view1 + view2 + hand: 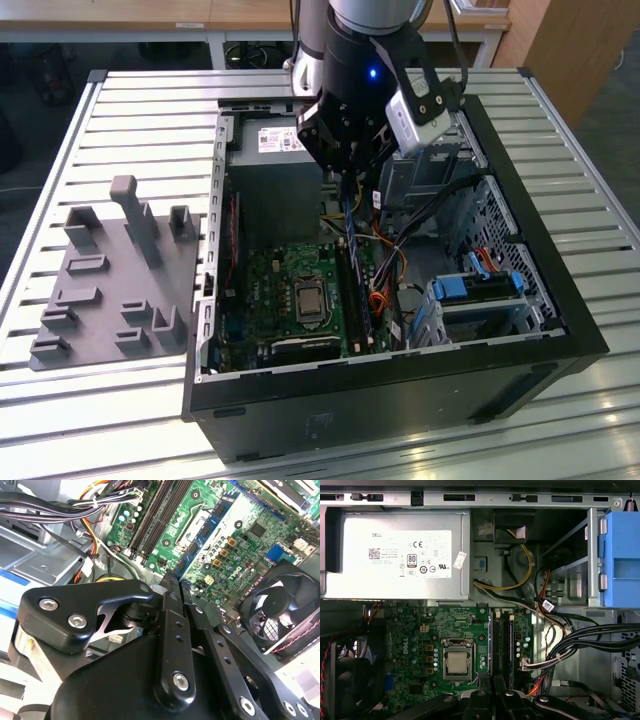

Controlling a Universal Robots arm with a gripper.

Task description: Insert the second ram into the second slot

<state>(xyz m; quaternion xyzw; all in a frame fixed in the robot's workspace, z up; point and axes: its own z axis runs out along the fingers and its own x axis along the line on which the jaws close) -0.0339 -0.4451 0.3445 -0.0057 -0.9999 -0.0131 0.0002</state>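
The slatted worktop [120, 100] carries an open computer case [560, 300] lying on its side. A grey holder [110, 280] sits at 9 o'clock from it. The arm reaches down into the case from 12 o'clock in the exterior view.

Its hand [345, 178] hangs above the green circuit board [270, 290], over the 12 o'clock end of the dark memory slots [502, 645]. The fingers [170, 592] look pressed together on a thin blue edge. I take that to be the memory stick [349, 222], pinched on its flat faces.

The stick stands on edge above the slots and is not yet seated, as far as I can judge. In the exterior view its long axis runs roughly from 12 o'clock to 6 o'clock, leaning slightly towards 5. That puts it close to parallel with the slots.

To do this step well, I'd say the stick's lower edge must sit square over the second slot, not the one beside it. It should stay level end to end, and the push should go straight down, so that neither end goes in first. The loose cables [420, 215] at 3 o'clock of the slots need to stay clear.
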